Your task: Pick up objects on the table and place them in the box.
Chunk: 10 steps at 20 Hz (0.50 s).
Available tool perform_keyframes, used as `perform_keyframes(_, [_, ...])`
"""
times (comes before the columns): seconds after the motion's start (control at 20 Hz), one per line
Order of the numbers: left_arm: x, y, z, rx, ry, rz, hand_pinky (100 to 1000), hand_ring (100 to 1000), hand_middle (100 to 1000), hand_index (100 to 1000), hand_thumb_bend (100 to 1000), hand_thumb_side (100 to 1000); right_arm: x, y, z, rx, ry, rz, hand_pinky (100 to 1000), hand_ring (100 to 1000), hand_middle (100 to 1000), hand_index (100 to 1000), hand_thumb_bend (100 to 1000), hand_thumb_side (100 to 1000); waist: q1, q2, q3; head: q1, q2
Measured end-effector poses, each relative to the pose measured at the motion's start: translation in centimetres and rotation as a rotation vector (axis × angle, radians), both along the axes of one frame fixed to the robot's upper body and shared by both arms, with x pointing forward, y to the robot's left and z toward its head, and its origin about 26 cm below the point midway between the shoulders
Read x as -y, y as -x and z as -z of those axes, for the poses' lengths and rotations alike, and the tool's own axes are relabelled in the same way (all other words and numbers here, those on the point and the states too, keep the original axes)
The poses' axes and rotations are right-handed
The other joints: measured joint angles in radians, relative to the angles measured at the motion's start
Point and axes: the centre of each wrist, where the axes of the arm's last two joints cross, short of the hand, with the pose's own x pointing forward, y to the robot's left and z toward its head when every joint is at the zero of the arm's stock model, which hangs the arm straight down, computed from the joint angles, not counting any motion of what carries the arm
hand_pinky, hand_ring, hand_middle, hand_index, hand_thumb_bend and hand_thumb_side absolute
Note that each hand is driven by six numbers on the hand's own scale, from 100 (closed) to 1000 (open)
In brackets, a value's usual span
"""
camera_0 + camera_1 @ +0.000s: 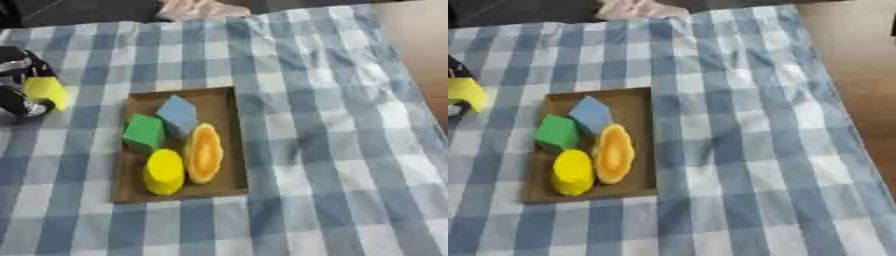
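A shallow brown box (226, 107) lies on the checked cloth. Inside it sit a green block (144, 132), a blue block (179, 115), an orange oval piece (204, 152) and a yellow cylinder (164, 171). At the left edge my left hand (19, 82) is curled round a yellow block (45, 91), held to the left of the box and apart from it. My right hand shows in neither view.
The blue-and-white checked cloth (332, 150) covers the table. A bare wooden surface (850, 60) shows past the cloth at the right. A crumpled pale cloth (197, 8) lies at the far edge.
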Motion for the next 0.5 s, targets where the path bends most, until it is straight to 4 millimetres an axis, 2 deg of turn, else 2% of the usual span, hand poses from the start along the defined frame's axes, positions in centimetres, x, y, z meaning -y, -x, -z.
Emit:
perform_keyframes(0.1, [0.7, 0.2, -0.8, 0.046, 0.015, 0.045, 570, 569, 449, 632, 100, 205, 0.1, 0.0, 0.0, 0.000, -0.001, 0.002, 887, 743, 617, 837, 100, 450, 0.000, -0.003, 0.000, -0.004, 0.000])
perform_keyframes(0.2, [2.1, 0.6, -2.2, 0.108, 0.032, 0.130, 572, 569, 449, 635, 100, 207, 0.1, 0.0, 0.0, 0.002, -0.003, 0.003, 887, 744, 617, 837, 100, 451, 0.000, -0.007, 0.000, -0.012, 0.001])
perform_keyframes(0.5, [9.2, 3.5, -7.4, 0.241, 0.040, 0.485, 608, 590, 467, 654, 100, 228, 0.1, 0.1, -0.1, 0.009, -0.009, -0.001, 886, 744, 618, 838, 100, 454, 0.001, -0.011, 0.000, -0.046, 0.010])
